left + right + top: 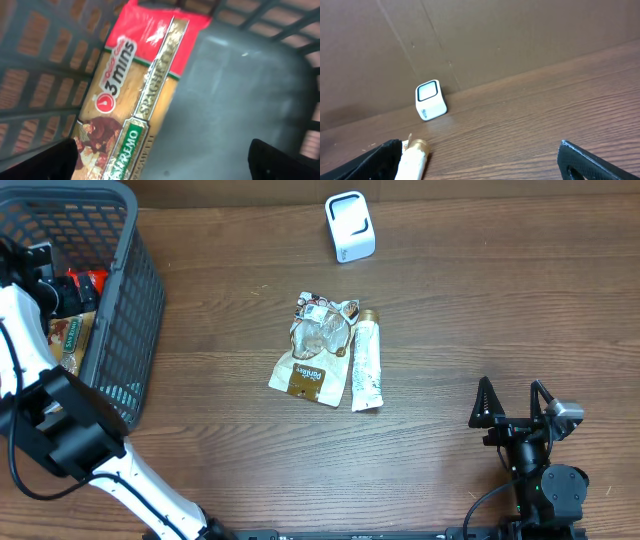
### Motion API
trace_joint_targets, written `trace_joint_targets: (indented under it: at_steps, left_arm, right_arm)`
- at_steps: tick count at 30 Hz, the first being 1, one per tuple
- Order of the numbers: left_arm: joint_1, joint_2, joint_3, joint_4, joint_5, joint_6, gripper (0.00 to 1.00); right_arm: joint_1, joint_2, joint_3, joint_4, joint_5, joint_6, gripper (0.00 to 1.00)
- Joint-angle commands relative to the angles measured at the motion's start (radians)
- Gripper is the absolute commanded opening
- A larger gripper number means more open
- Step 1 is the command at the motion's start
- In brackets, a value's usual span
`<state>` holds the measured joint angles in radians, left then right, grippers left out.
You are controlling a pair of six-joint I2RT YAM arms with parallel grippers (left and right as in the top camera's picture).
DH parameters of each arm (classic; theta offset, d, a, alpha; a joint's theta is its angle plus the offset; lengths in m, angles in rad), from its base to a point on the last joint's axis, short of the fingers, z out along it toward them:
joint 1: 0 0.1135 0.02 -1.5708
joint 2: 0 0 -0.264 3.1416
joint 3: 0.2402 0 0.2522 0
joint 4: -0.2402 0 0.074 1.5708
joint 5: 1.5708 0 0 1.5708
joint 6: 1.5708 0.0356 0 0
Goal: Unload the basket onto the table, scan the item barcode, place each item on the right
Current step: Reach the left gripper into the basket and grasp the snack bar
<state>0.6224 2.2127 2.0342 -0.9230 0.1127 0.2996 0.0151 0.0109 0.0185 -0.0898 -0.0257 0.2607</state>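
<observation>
One red-topped tan spaghetti pack [135,95] marked "3 mins" is seen below the wide-open left gripper [162,162], one scanner [430,100] and one tube [411,162] ahead of the wide-open right gripper [480,160].

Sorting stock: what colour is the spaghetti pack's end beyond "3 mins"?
Red; spaghetti pack shows best from left wrist.

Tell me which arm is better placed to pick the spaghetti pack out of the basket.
Left. The left hand, open, hangs inside the basket directly over the spaghetti pack. The right hand, also open, sits across the table, far from it.
</observation>
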Motion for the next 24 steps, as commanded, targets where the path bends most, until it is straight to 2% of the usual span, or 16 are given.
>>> trace_joint_targets:
  at_steps: [1, 14, 16, 21, 24]
  left_arm:
    - [0.006, 0.056, -0.005, 0.01, -0.085, 0.037, 1.0]
    - [0.03, 0.204, -0.005, 0.018, -0.086, 0.013, 1.0]
    - [0.03, 0.219, -0.005, 0.001, -0.085, 0.01, 0.94]
    - [0.029, 0.254, -0.005, -0.044, -0.019, -0.056, 0.54]
    - [0.021, 0.26, -0.005, -0.077, -0.004, -0.095, 0.24]
  right_arm:
    - [0.005, -0.008, -0.01, 0.007, 0.006, -0.003, 1.0]
    - [0.005, -0.008, -0.01, 0.007, 0.006, -0.003, 1.0]
    - [0.005, -0.008, -0.01, 0.007, 0.006, -0.003, 1.0]
    - [0.005, -0.008, -0.01, 0.007, 0.006, -0.003, 1.0]
    - [0.005, -0.008, -0.01, 0.007, 0.006, -0.003, 1.0]
